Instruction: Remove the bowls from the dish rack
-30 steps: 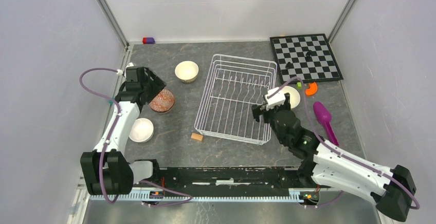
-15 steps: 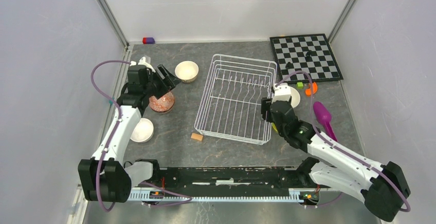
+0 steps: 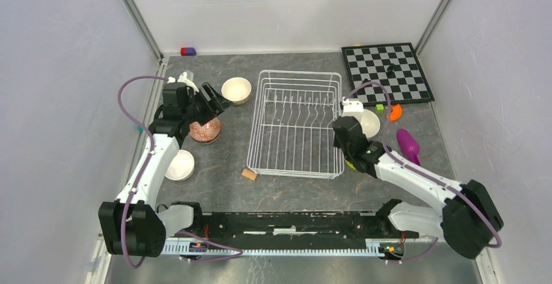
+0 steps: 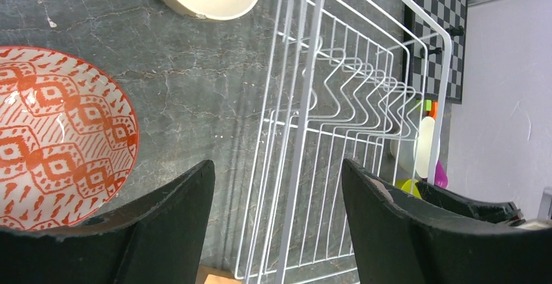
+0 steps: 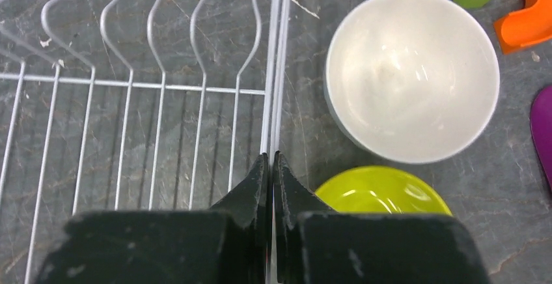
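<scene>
The white wire dish rack [image 3: 299, 73] stands mid-table with nothing between its tines. My right gripper [image 3: 340, 139] is shut on the dish rack's right rim wire [image 5: 274, 69], which runs between its closed fingers. Just right of that rim sit a white bowl [image 5: 411, 75] and a yellow-green bowl [image 5: 381, 189]. On the left lie a cream bowl [image 3: 236, 90], a red-patterned bowl [image 3: 206, 129] and a white bowl [image 3: 179, 165]. My left gripper [image 4: 278, 167] hangs open and holds nothing, between the patterned bowl [image 4: 52, 134] and the rack's left side [image 4: 306, 101].
A chessboard [image 3: 387, 72] lies at the back right. A purple scoop [image 3: 409, 144], an orange piece [image 3: 394, 113] and a green cube [image 3: 379, 107] lie right of the bowls. A small wooden block [image 3: 248, 174] sits at the rack's near left corner.
My right gripper went from open to shut on the rack's right rim, and the rack swung square to the table. My left gripper moved right off the patterned bowl, still open.
</scene>
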`<state>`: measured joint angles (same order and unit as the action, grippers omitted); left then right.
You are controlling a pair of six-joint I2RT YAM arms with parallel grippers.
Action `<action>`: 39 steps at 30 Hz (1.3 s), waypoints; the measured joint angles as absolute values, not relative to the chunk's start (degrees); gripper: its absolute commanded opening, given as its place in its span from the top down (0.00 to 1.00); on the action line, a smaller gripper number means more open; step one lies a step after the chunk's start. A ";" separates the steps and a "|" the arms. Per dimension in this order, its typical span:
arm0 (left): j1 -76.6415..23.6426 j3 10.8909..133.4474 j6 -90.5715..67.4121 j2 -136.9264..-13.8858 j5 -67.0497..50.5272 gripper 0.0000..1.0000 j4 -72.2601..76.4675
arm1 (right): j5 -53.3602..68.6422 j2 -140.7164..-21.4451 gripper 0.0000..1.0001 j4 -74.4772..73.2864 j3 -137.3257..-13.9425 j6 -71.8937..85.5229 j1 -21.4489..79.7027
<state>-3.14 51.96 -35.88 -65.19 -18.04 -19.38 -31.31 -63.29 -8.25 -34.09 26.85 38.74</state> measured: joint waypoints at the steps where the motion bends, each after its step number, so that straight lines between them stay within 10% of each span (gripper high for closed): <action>1: -3.14 51.96 -35.86 -65.19 -18.04 0.23 -19.38 | -31.42 -64.77 0.97 -8.21 -35.18 26.74 38.41; 17: -3.14 51.96 -35.66 -65.17 -17.93 0.22 -19.40 | -25.06 -81.12 1.00 -5.26 -49.69 22.76 30.30; 23: -3.38 51.96 -35.66 -65.08 -16.36 0.23 -19.40 | -22.74 -85.36 0.22 0.21 -52.99 23.46 27.35; 39: -22.39 49.32 -34.15 -55.72 5.37 0.00 -17.91 | -18.09 -59.16 0.02 20.10 -34.17 11.70 22.48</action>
